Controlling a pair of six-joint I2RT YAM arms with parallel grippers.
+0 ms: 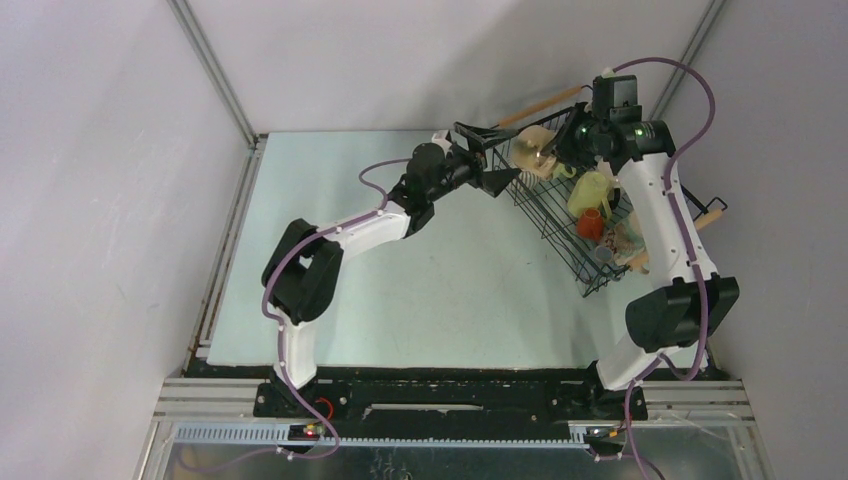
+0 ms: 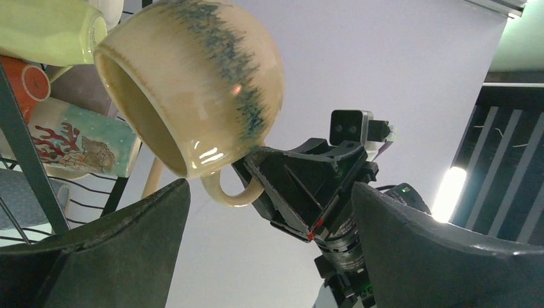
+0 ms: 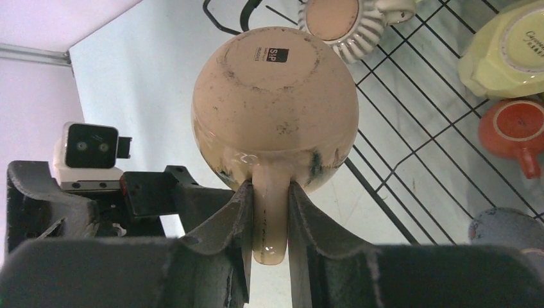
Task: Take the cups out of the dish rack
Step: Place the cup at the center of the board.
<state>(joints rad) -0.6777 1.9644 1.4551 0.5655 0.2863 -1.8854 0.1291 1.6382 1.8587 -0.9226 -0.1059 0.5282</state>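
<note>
Your right arm rises from its base at the near right of the table (image 1: 400, 290), folds at the elbow, and stretches away along the dish rack (image 1: 560, 230) to its far end. There your right claw (image 3: 269, 196) is clenched on the tan cup (image 3: 276, 96). Both fingers press the handle (image 3: 269, 237) from either side, and the cup's base is turned toward that wrist camera. The cup hangs in the air at the rack's far end, tilted, with its mouth facing your other arm.

Your left arm bends at the near left and reaches diagonally across the table toward the same spot, forearm nearly level. Your left claw (image 1: 492, 158) is released, with its fingers spread wide just short of the cup and nothing between them.

In the rack behind lie a yellow-green cup (image 1: 590, 190), an orange cup (image 1: 590, 225) and, near the held cup, a ribbed cup (image 3: 349, 22).
</note>
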